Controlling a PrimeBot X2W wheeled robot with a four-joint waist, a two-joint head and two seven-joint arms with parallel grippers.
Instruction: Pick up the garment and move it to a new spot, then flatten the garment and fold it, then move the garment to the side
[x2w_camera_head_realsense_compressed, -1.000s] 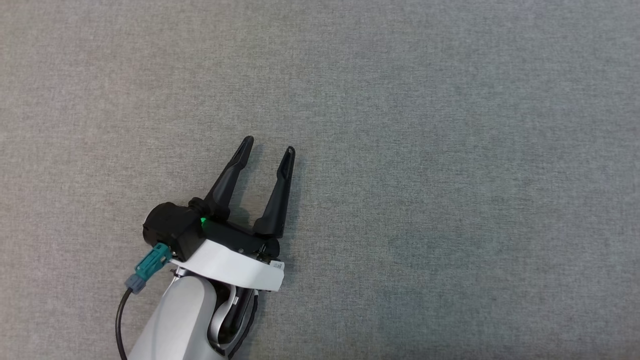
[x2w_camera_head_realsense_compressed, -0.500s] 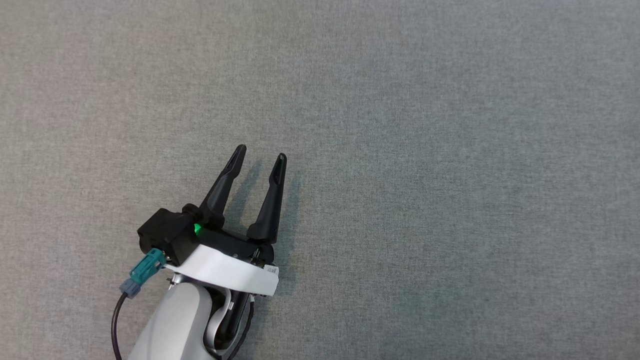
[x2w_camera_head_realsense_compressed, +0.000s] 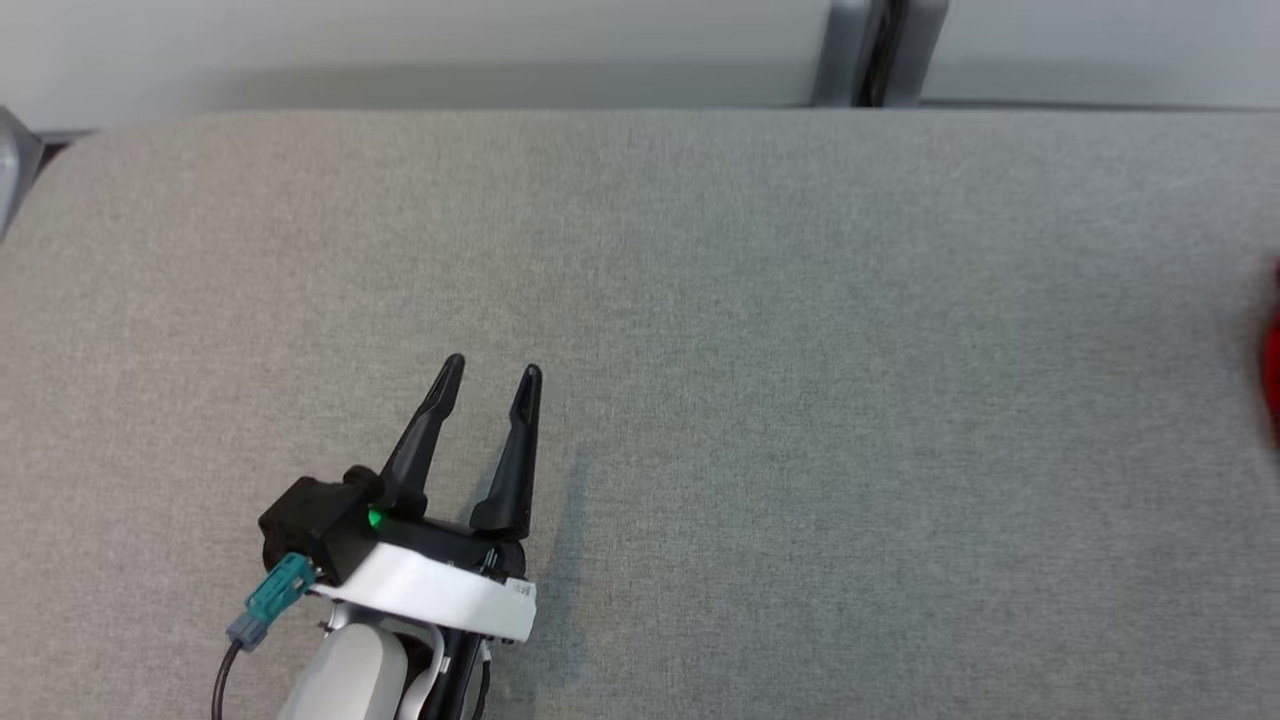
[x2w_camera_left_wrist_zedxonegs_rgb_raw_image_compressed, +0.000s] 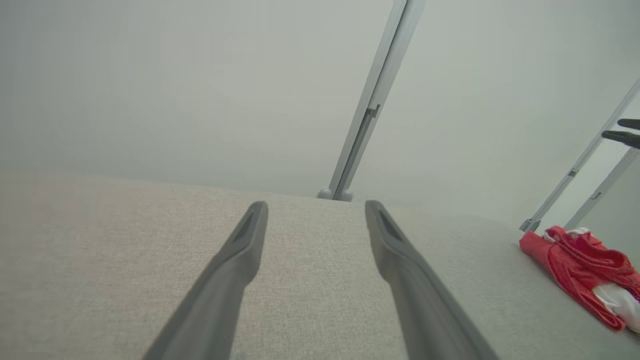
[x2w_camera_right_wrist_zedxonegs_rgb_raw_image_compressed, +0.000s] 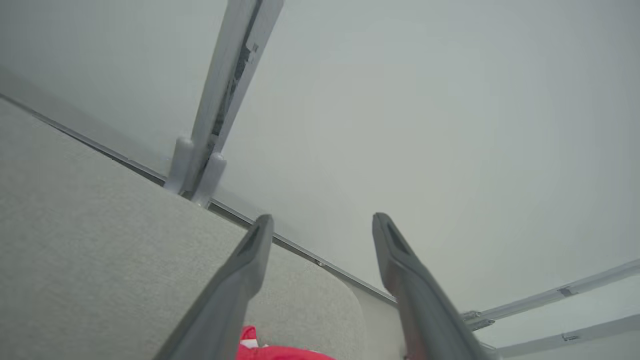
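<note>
The garment is red, and a sliver of it shows at the right edge of the head view. In the left wrist view the garment lies bunched on the grey cloth table, red with a white patch, far off to the right. My left gripper hovers over the near left of the table, open and empty; its fingers stand wide apart. My right gripper is open above the garment, whose red top shows at the bottom edge. Its dark fingertips hang high above the garment.
The grey cloth table ends at a far edge with a pale wall behind it. A metal post stands behind the table at the back. Slanted metal bars rise beyond the table's right end.
The head camera has tilted up: the table's far edge, the wall, the post and the garment's red edge have come into view. My left gripper stays open.
</note>
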